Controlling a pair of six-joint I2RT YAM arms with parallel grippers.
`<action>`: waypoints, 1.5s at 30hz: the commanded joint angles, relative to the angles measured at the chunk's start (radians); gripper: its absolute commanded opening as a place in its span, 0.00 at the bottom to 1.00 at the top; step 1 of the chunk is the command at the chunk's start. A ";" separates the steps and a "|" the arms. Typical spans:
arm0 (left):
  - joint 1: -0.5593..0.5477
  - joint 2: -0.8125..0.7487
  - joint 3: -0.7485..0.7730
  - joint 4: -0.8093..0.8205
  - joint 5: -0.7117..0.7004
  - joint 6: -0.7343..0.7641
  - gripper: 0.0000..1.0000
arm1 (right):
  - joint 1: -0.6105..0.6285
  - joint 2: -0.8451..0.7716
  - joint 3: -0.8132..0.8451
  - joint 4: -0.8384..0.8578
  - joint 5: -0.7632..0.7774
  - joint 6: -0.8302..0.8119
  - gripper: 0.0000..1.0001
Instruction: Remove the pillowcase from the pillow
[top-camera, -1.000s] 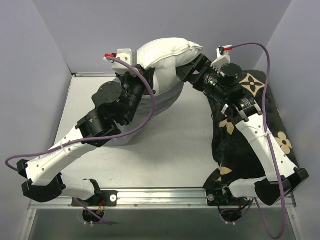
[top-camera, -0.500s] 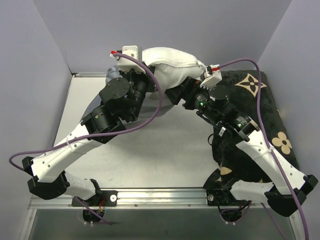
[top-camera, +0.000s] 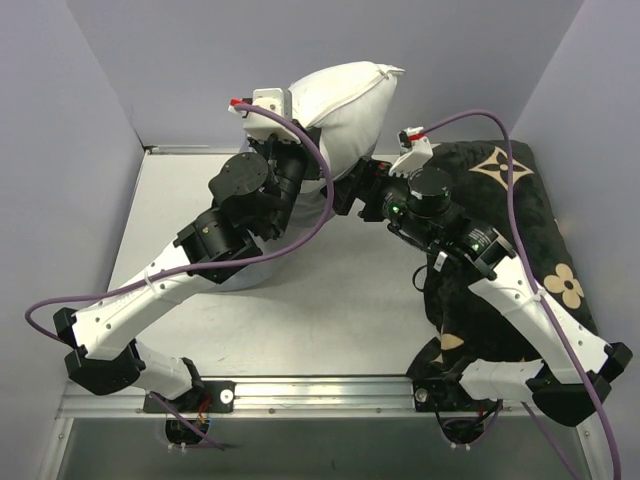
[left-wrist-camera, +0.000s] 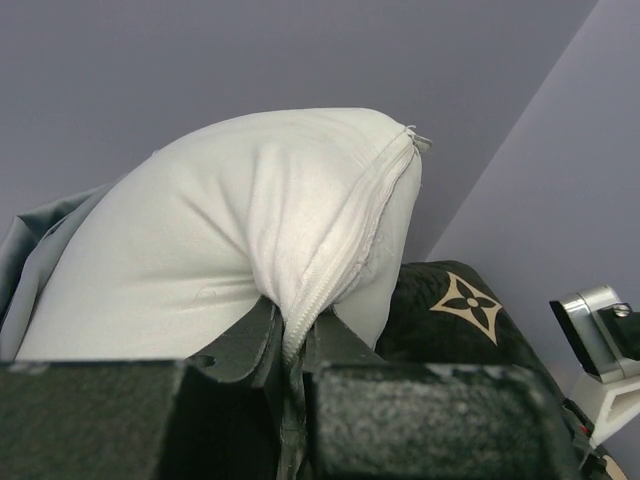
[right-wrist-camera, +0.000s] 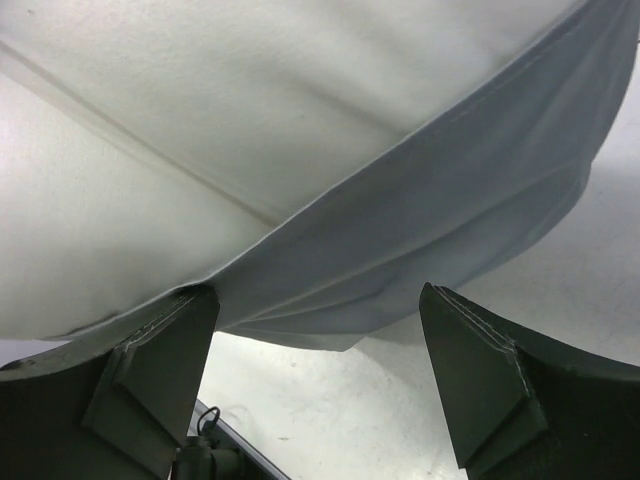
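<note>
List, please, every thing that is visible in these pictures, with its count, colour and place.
pillow: one, white, held up near the far wall
pillowcase: one, grey, hanging under the pillow
cushion: one, black with tan flowers, right side of the table
table: one, white, under everything
cable: two, purple, one on each arm
left arm: one, white and black, reaching to the pillow
right arm: one, white and black, over the cushion
left claw: one, black, shut on the pillow's seam
right claw: one, black, open beside the pillowcase
</note>
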 joint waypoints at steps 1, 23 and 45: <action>-0.004 -0.010 0.093 0.193 0.044 -0.021 0.00 | 0.010 0.044 0.071 0.027 -0.009 -0.017 0.84; -0.004 -0.003 0.101 0.215 0.037 -0.007 0.00 | 0.021 -0.036 0.017 0.109 0.067 0.020 0.83; -0.004 0.074 0.187 0.248 0.049 0.007 0.00 | 0.119 0.068 -0.364 0.193 0.018 -0.013 0.22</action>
